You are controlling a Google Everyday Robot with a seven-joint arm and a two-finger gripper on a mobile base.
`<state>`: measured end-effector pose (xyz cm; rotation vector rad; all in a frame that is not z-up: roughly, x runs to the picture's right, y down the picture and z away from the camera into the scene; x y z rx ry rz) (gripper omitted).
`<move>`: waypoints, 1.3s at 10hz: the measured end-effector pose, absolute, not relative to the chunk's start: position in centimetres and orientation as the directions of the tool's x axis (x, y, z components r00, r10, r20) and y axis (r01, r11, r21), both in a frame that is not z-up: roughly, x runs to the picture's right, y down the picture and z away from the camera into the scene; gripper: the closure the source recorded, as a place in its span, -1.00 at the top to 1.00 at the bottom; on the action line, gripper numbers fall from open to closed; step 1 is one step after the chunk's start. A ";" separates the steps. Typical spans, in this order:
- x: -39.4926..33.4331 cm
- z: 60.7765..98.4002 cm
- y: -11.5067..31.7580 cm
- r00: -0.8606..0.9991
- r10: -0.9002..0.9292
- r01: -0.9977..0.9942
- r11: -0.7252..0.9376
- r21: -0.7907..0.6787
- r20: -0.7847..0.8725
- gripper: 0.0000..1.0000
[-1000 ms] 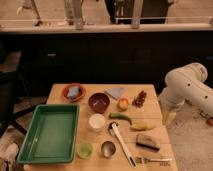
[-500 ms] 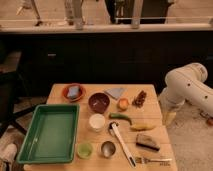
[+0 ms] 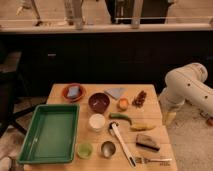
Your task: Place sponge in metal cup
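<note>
We find the gripper [image 3: 169,116] off the table's [image 3: 152,107] right edge, hanging low beneath the white arm [image 3: 186,84], at about 3 o'clock from the table's middle; whether it is spread or pressed together we cannot tell, and it carries nothing that we can see; from it the sponge [image 3: 73,91] lies well apart at about 10 o'clock, resting on the orange plate [image 3: 64,94] in the far left corner, untouched; the metal cup [image 3: 107,148] stands upright at about 8 o'clock from the gripper, near the front edge, just beside the green cup [image 3: 84,150] on its 9 o'clock side, with the white cup [image 3: 97,121] near at 11 o'clock and a white-handled utensil [image 3: 121,142] just beside it at 3 o'clock; between plate and metal cup sit the dark red bowl [image 3: 99,102] and the white cup; we judge the task not yet begun; the long reach across could sweep the banana [image 3: 142,126] or the bowl aside; a shallow pinch on the soft sponge could let it slip; a low carry might topple the white cup; and with the cups so close, a release slightly off would drop it into the wrong one.
</note>
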<state>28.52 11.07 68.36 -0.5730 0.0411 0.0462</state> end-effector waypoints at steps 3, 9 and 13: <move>28.5 68.4 11.1 0.998 0.032 -0.055 0.839 -0.541 -0.052 0.60; 27.3 68.3 10.2 1.000 -0.015 0.017 0.855 -0.518 0.009 0.60; 23.1 67.8 8.6 0.947 -0.197 0.288 0.872 -0.395 0.255 0.60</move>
